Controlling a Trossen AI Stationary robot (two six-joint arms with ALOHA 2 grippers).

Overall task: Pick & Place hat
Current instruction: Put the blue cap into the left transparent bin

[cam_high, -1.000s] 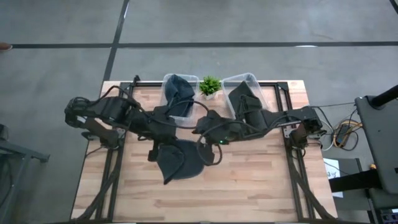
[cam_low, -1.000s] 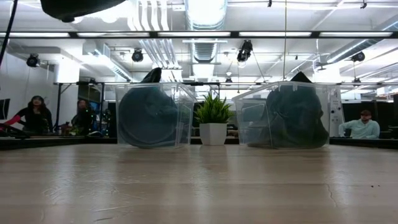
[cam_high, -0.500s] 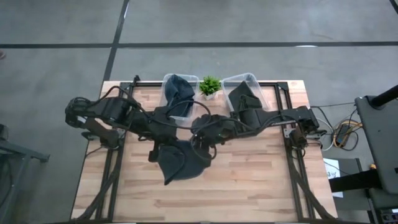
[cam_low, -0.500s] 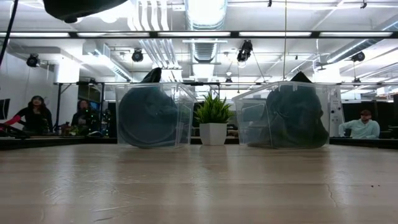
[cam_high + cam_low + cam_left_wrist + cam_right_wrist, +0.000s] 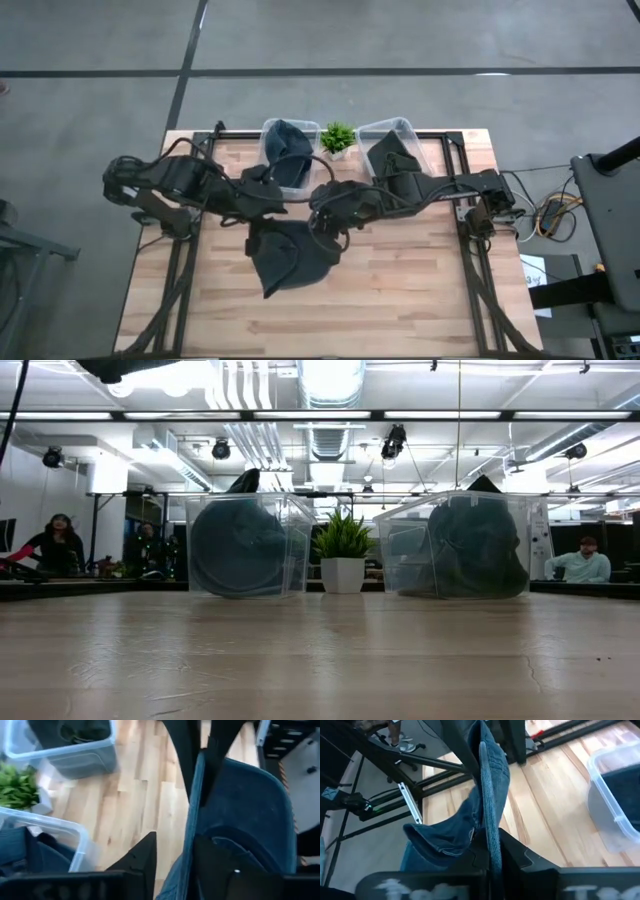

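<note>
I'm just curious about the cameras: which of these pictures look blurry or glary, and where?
Low view: ceiling lights glare brightly and the near tabletop is soft. Left wrist view: the fingers and hat are blurred. Right wrist view: the bottom edge smears. High view: evenly lit, no glare.

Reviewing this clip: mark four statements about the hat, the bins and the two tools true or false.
1. Both tools grip the blue hat. True: the left tool and right tool each pinch its edge.
2. The two clear bins are empty. False: the left bin and right bin each hold dark fabric.
3. A potted plant stands between the bins. True.
4. The hat lies flat on the table in the low view. False: it does not show there.
</note>
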